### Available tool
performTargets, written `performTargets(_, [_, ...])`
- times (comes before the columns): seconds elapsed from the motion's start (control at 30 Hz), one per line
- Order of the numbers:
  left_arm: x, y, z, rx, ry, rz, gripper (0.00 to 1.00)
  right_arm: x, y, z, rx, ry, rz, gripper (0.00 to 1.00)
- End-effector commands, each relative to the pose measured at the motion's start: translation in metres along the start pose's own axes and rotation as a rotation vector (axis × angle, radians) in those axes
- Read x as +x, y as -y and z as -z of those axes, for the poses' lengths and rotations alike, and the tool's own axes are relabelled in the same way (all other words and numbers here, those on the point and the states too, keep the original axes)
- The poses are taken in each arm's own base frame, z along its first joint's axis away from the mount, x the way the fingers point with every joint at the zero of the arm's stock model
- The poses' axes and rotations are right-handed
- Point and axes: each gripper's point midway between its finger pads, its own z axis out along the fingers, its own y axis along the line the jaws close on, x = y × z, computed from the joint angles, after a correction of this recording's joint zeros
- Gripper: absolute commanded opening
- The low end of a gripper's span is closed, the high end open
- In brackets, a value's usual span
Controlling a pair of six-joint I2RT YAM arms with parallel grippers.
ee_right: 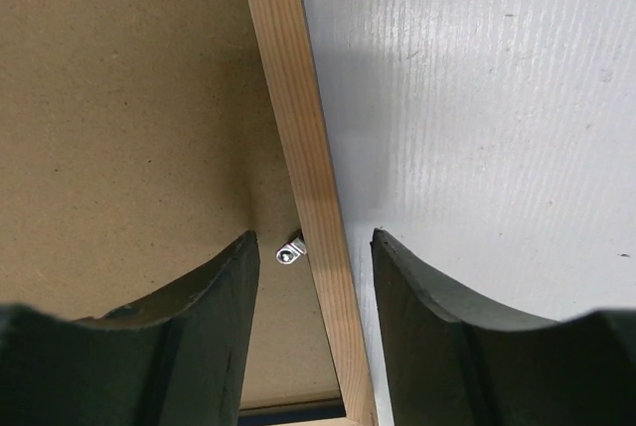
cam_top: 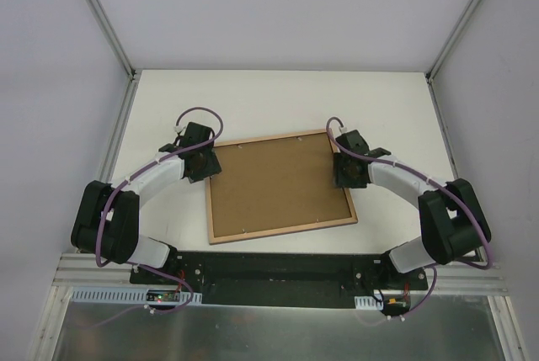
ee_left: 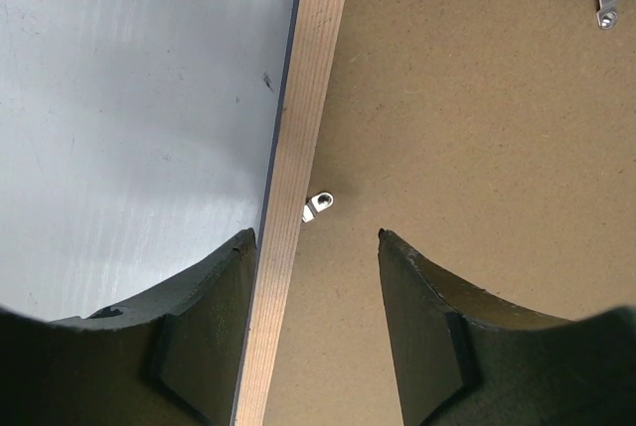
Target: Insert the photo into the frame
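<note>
The frame [cam_top: 282, 230] lies face down on the table, its light wood back upward, with a brown backing board [cam_top: 276, 183] filling it. The photo is hidden from every view. My left gripper [cam_top: 202, 161] hangs over the frame's left side. In the left wrist view it [ee_left: 316, 235] is open, astride the wooden rim [ee_left: 303, 98] and a small metal clip [ee_left: 318, 205]. My right gripper [cam_top: 347, 172] is over the frame's right side. In the right wrist view it [ee_right: 315, 237] is also open, straddling the rim [ee_right: 293, 98] beside another clip [ee_right: 290, 252]. Neither gripper holds anything.
The white table [cam_top: 278, 100] runs back to grey walls with metal corner posts. A second metal clip [ee_left: 604, 4] sits on the frame's far rim. The backing board [ee_right: 129, 108] lies flat inside the rim. The arms' bases stand on a black rail [cam_top: 278, 268] at the near edge.
</note>
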Motion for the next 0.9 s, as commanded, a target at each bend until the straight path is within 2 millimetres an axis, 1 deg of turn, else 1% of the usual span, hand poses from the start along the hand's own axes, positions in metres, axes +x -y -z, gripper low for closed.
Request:
performTargets(0.0, [-0.007,0.002,0.006,0.02,0.026,0.031,0.51,-0.007,-0.006,0.001,0.005,0.011,-0.019,0.5])
performTargets(0.07, [-0.006,0.002,0.006,0.02,0.025,0.033,0.51,-0.007,-0.004,0.001,0.02,0.015,-0.019,0.49])
performTargets(0.27, [-0.006,0.001,0.005,0.018,0.026,0.034,0.51,0.0,0.0,-0.004,0.047,-0.001,-0.018,0.43])
performTargets(0.43, [-0.006,0.001,0.005,0.019,0.027,0.041,0.51,0.004,0.002,-0.005,0.052,-0.005,-0.018,0.26])
performTargets(0.5, [-0.005,0.001,0.005,0.02,0.025,0.04,0.51,0.004,0.002,-0.005,0.054,-0.006,-0.014,0.17])
performTargets(0.67, [-0.005,0.002,0.005,0.024,0.028,0.041,0.51,0.002,0.002,-0.005,0.058,-0.001,-0.014,0.03])
performTargets(0.73, [-0.006,0.002,0.006,0.027,0.029,0.041,0.51,0.002,0.003,-0.005,0.064,-0.002,-0.013,0.01])
performTargets(0.87, [-0.008,0.006,0.011,0.05,0.041,0.029,0.54,-0.002,0.004,-0.002,0.073,0.007,-0.013,0.01])
